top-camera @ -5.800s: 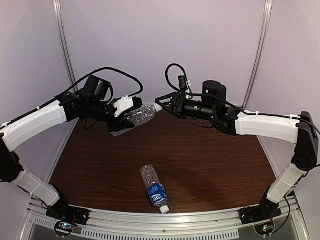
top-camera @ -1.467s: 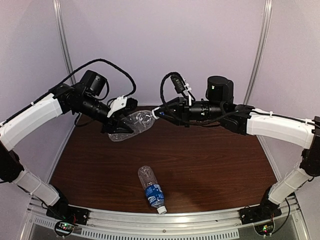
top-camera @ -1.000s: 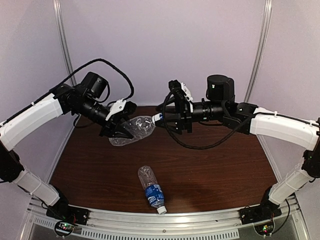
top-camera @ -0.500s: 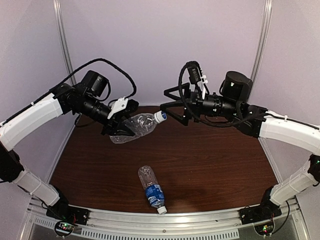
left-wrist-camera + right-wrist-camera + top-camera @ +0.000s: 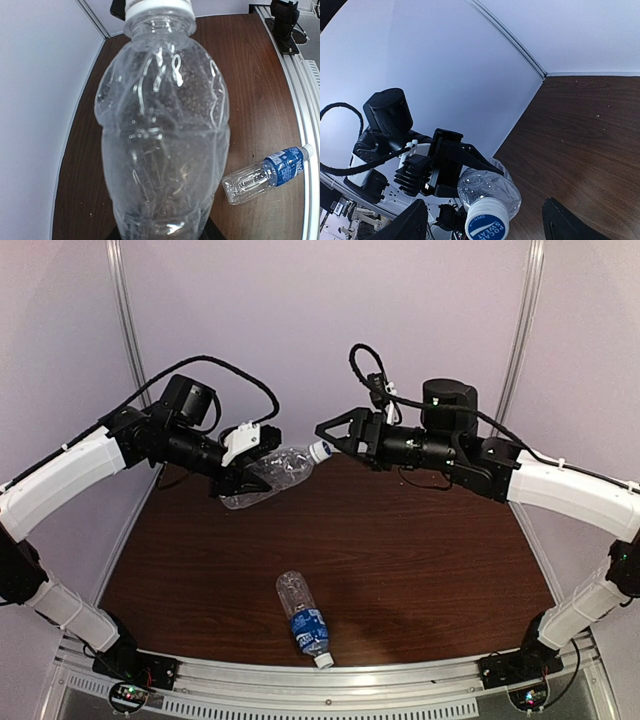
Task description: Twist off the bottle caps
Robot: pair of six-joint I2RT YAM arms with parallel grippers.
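My left gripper [image 5: 247, 483] is shut on the unlabelled clear bottle [image 5: 272, 475] and holds it in the air above the back of the table, neck pointing right. The bottle fills the left wrist view [image 5: 162, 135]. Its white cap [image 5: 320, 451] is on, and has a blue printed top in the right wrist view [image 5: 487, 221]. My right gripper [image 5: 327, 439] is open. Its fingers [image 5: 407, 224] stand wide on either side of the cap without touching it. The blue-labelled bottle [image 5: 306, 614] lies on the table near the front edge, capped [image 5: 328, 660]. It also shows in the left wrist view [image 5: 267, 172].
The brown table [image 5: 430, 550] has grey walls at the back and sides and a metal rail [image 5: 330, 680] at the front with the arm bases. Black cables loop above both wrists.
My right gripper, drawn back from the cap half a second ago, has moved left again, its open fingers now around the cap. The left gripper still holds the bottle, slightly raised.
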